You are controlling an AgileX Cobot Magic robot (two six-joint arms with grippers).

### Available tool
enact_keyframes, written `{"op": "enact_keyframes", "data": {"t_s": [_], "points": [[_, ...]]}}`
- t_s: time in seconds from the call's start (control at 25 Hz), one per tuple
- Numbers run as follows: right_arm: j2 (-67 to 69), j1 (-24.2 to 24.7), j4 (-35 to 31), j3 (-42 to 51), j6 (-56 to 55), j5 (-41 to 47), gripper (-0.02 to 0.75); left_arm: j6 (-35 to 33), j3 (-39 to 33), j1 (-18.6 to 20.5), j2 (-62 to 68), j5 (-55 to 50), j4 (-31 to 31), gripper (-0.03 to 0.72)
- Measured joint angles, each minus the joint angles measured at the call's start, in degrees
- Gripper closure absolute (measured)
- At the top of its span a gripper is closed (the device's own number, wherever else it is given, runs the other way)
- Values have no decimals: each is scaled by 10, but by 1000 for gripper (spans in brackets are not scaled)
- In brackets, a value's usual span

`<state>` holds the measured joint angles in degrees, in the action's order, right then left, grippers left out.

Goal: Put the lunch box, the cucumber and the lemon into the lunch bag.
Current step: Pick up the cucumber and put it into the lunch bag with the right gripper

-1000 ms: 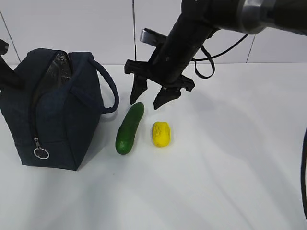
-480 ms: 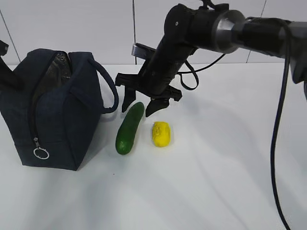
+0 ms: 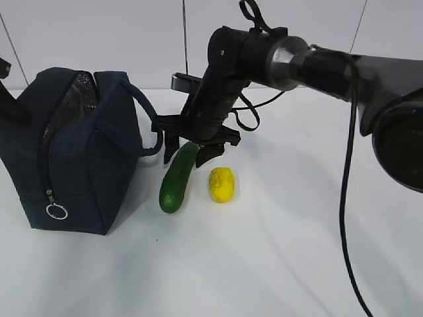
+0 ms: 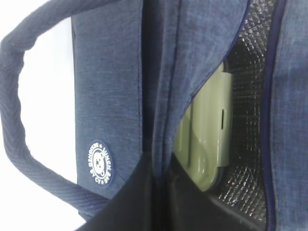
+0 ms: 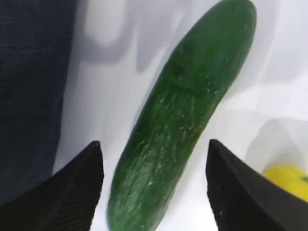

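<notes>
Right tool: spread wide, lowered over the far end of the cucumber, one finger at each side, nothing gripped.
Left tool: clenched; hidden from the wrist view by the lunch bag.
Cucumber: laid on the white surface, between bag and lemon.
Lemon: seen at 3 o'clock of the cucumber, just beside it.
Lunch box: lodged inside the unzipped bag, green lid showing.
Lunch bag: stood at 9 o'clock of the cucumber.

Right gripper lowered, jaws spread wide (left gripper closed)
</notes>
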<state>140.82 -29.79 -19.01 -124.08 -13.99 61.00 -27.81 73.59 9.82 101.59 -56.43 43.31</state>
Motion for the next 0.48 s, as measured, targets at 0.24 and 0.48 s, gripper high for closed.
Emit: {"op": "enact_keyframes", "data": {"t_s": [0.24, 0.48], "points": [[18, 0, 24, -3, -8, 0, 232, 0, 0, 0, 0, 0, -5, 688], [19, 0, 27, -4, -11, -10, 231, 0, 0, 0, 0, 0, -8, 688]]}}
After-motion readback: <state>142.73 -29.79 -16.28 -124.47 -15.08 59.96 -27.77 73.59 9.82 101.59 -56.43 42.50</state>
